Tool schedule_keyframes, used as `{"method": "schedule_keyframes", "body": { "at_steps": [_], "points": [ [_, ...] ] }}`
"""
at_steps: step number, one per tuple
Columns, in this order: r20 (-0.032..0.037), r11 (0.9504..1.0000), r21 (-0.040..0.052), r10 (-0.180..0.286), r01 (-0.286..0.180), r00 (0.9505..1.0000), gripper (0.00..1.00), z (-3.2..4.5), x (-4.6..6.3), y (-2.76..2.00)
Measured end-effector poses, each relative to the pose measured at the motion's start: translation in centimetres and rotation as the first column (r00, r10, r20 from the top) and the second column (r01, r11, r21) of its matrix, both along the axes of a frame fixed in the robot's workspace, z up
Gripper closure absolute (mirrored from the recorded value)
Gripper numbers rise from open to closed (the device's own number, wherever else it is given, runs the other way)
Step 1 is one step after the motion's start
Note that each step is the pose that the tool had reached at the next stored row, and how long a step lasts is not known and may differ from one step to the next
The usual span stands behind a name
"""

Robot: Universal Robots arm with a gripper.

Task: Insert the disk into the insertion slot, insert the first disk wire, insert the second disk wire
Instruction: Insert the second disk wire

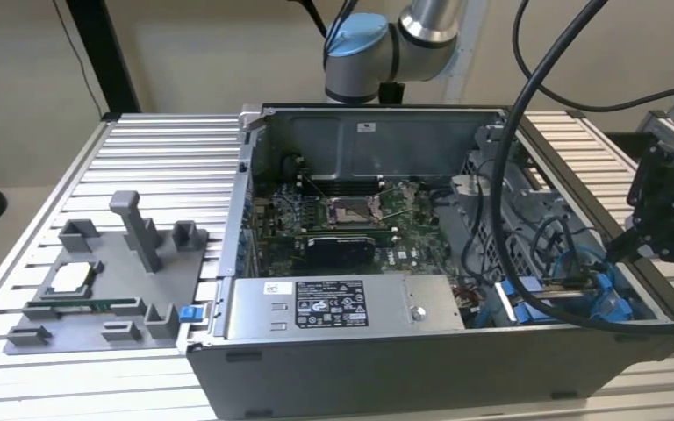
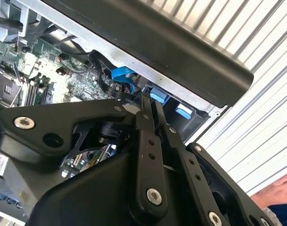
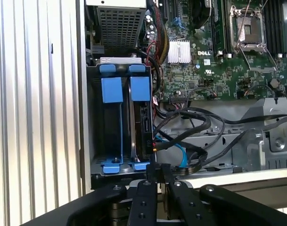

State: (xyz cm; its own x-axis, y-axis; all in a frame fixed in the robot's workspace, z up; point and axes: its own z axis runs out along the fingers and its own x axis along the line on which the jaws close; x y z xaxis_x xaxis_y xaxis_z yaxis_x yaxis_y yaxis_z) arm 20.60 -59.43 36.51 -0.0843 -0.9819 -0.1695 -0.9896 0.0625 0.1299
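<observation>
gripper (image 3: 156, 175) hangs at the insertion slot (image 3: 118, 132) edge, seemingly closed.

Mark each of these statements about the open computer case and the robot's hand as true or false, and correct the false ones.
1. The disk sits in the insertion slot with its blue frame. True.
2. The hand hovers over the grey tray of pegs. False: it is at the drive bay end of the computer case, beside the black cables.
3. The case's side panel is on. False: the case is open and the motherboard shows.
4. The grey tray lies outside the case, on the exterior view's left. True.
5. A light blue cable runs near the disk. True.
</observation>
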Motion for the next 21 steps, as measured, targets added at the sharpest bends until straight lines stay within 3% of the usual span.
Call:
{"method": "schedule_keyframes", "body": {
  "at_steps": [8,16,21],
  "points": [
    [-0.0002,1.0000,0.0002,0.000,0.000,1.0000,1.00,0.30,-0.2,0.00],
    [0.0017,1.0000,0.0000,0.000,0.000,1.0000,1.00,1.26,-2.2,0.54],
    [0.0072,1.0000,0.0001,-0.001,0.001,1.0000,1.00,1.75,-3.4,1.02]
  ]
}}
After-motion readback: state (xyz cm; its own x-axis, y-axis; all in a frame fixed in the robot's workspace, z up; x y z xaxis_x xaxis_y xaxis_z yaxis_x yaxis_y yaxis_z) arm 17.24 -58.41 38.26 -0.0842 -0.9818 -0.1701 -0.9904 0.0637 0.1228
